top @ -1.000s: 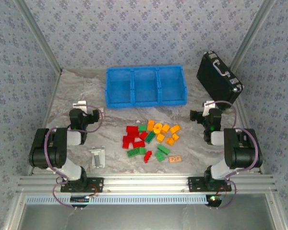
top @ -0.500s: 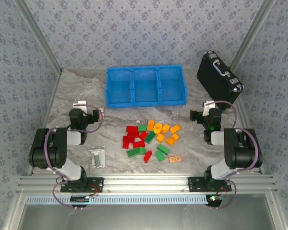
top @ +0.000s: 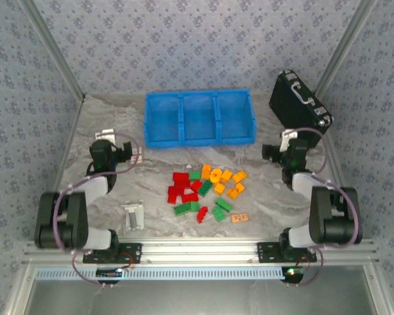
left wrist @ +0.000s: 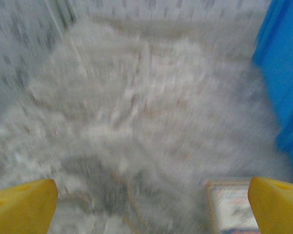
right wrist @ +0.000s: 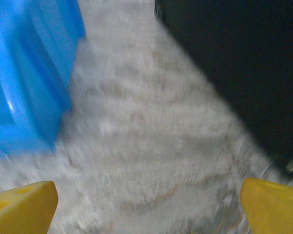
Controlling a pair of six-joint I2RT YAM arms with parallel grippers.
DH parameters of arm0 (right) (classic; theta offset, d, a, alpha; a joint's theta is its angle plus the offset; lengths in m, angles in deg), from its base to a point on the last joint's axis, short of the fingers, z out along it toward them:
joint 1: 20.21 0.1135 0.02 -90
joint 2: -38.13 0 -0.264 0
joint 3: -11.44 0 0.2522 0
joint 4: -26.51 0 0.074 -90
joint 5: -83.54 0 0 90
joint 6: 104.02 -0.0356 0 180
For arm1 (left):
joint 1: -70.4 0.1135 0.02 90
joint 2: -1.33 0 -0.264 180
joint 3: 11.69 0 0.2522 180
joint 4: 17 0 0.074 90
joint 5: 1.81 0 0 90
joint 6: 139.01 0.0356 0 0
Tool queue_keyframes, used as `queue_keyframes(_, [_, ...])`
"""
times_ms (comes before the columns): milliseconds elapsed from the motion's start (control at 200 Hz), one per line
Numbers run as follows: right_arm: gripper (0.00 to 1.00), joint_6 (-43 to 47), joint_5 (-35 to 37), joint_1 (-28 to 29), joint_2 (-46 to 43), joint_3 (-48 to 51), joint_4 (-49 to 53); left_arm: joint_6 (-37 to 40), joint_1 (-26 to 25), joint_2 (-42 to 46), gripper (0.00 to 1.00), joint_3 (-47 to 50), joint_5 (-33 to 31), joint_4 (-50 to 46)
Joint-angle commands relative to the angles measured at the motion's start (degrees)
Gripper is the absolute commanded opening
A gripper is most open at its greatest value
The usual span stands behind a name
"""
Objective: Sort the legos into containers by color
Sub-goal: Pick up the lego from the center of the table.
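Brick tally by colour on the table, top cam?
Red bricks: 6
Green bricks: 6
Orange-yellow bricks: 7
Total: 19, approximate; they are small and bunched together. None lie in the blue tray.

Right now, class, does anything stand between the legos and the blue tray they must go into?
Nothing visible does: bare table lies between the legos and the blue tray; the black case stands aside.
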Motion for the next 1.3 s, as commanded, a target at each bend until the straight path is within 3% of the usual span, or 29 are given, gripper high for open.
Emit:
queue_keyframes(0, [0.99,-4.0,-3.8,1.0,-9.2,-11.2,22.2,-2.0,-4.2,11.4,1.00,-10.1,-7.2,-18.4])
queue_keyframes(190, [0.99,-5.8,-5.0,12.0,-11.6,-15.0,36.9,-3.8,-7.6,21.6,1.00,-21.3,0.5,-41.9])
queue_keyframes(310, [0.99,-8.2,0.1,21.9,-9.8,-14.4,42.9,-1.9,-8.7,28.6,1.00,-23.2,0.5,-54.6])
queue_keyframes(560, [0.98,-16.1,9.7,35.5,-13.6,-9.4,49.2,0.2,-8.8,44.9,1.00,-17.3,4.4,-62.8])
queue_keyframes(765, [0.95,-21.7,9.1,36.9,-13.3,-6.2,53.4,0.2,-8.8,46.2,1.00,-15.6,8.8,-68.2])
queue_keyframes(1020, [0.93,-24.0,9.6,36.0,-7.5,-6.1,51.5,-0.1,-8.8,48.2,1.00,-13.9,15.3,-67.8])
queue_keyframes(1295, [0.86,-24.7,8.4,32.3,1.0,-8.9,48.7,2.9,-8.8,48.3,1.00,-12.9,14.4,-66.8])
